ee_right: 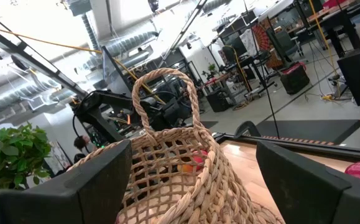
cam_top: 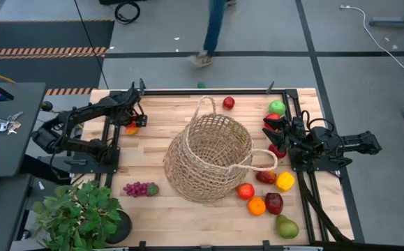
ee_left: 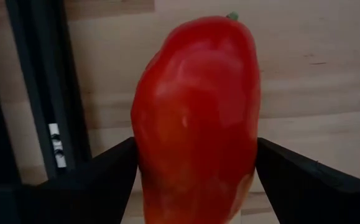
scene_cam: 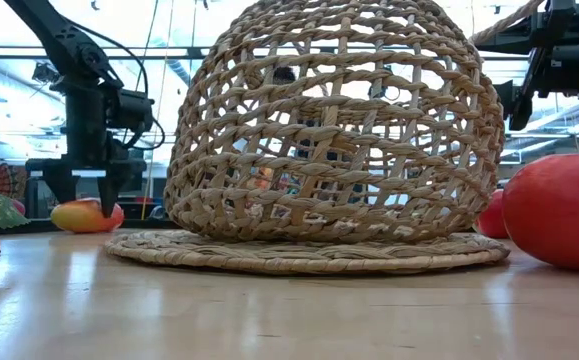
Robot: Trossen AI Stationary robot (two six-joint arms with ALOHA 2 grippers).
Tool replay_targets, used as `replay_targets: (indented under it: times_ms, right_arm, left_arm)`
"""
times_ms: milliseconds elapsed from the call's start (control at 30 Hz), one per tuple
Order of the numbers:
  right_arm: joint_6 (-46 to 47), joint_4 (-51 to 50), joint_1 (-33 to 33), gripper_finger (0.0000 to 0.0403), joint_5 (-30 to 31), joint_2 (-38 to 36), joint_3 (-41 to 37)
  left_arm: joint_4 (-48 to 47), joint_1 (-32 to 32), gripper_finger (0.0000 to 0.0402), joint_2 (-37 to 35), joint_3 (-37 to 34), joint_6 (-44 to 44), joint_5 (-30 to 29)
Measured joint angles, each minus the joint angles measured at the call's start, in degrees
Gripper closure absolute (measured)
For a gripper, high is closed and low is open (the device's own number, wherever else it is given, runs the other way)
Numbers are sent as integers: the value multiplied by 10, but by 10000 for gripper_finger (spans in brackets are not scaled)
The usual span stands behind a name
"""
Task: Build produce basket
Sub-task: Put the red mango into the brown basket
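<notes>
Straw, tan and open-woven, the basket (cam_top: 208,159) stood upright at the middle of the desk (cam_top: 188,216), its mouth facing up and one looped handle reaching toward the right arm. Nothing could be seen inside it, so the filling appeared to be at its start.

The left pincer (cam_top: 132,125) was at the far left of the desk, its fingers open on either side of a red-and-orange mango-like fruit (ee_left: 195,124) that rested on the wood. Whether the fingers touched it could not be told. The step in hand seemed to be the pick-up of this fruit. The next move would likely call for closing on it, lifting it, and carrying it right to the basket's mouth.

The right pincer (cam_top: 278,136) hung at the right side, just beside the basket's handle, its fingers spread wide and holding nothing.

Other produce lay scattered: purple grapes (cam_top: 138,188) near left, a green apple (cam_top: 277,107) and a small red fruit (cam_top: 228,103) at the far edge, and an orange (cam_top: 256,206), a yellow pepper (cam_top: 285,181), a dark red fruit (cam_top: 273,203) and a pear (cam_top: 286,226) near right.

The desk was pale butcher-block wood in a black frame, with a potted plant (cam_top: 79,213) at its near left corner. Beyond lay a grey workshop floor, where a person's legs (cam_top: 212,31) showed at the far side.
</notes>
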Motion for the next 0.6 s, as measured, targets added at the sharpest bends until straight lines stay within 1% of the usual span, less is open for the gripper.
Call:
replay_targets:
  times_ms: [167, 367, 600]
  right_arm:
    - [0, 0, 0, 54, 0, 0, 0]
    - [0, 0, 0, 54, 0, 0, 0]
    - [0, 0, 0, 54, 0, 0, 0]
  left_arm:
    - [17, 0, 86, 1, -1, 4, 2]
    - [16, 0, 87, 1, -1, 6, 7]
    - [15, 0, 106, 1, -1, 11, 9]
